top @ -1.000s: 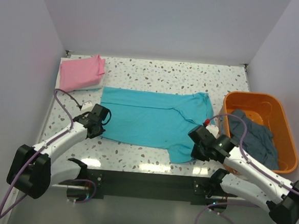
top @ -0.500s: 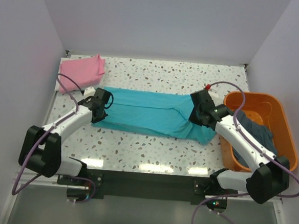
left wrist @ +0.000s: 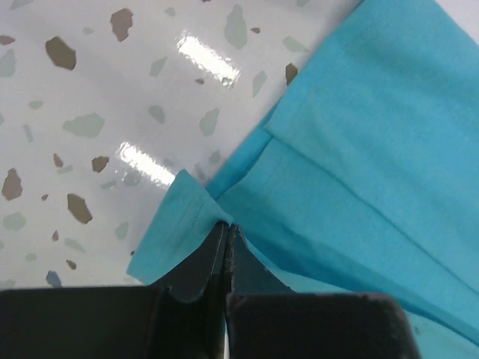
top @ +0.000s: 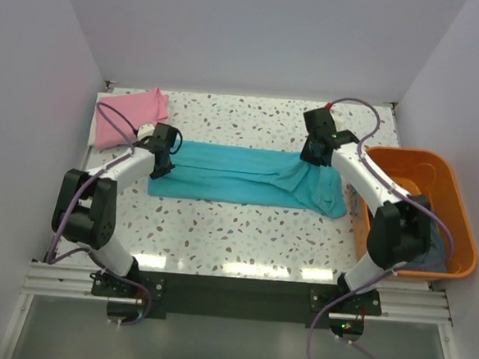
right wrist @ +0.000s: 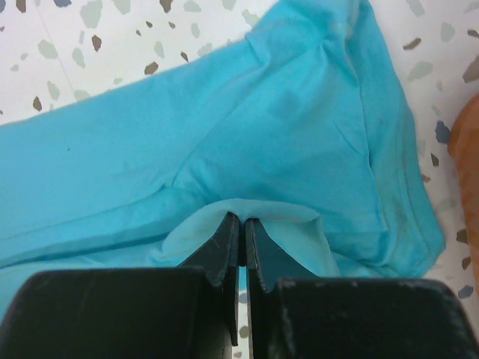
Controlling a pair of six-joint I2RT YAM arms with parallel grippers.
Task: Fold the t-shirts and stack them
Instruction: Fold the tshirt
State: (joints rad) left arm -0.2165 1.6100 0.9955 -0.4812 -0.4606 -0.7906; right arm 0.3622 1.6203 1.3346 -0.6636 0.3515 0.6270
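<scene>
Both arms have swung out from the near side of the counter toward the back. They carried the front edge of the turquoise t-shirt with them. A second ago that shirt lay spread wide; it is now doubled over lengthwise into a narrow band.

The band runs across the counter from the orange tub. Its sleeve end lies just beside the tub's left wall, and its hem end is well away from the tub.

The right gripper sits at the back edge of the band, at the end near the tub. In the right wrist view its fingers are pressed together on a pale, turned-over lip of turquoise cloth, with folds bunched behind it. The left gripper is at the end of the band far from the tub. The left wrist view shows its jaws clamped on a corner of the same shirt, with a small flap of fabric sticking out to one side over the speckled surface.

The pink t-shirt lies folded well apart from the tub, across the counter at the opposite back corner, just beyond the left gripper. The dark grey-blue t-shirt is inside the tub, mostly hidden behind the right arm.
</scene>
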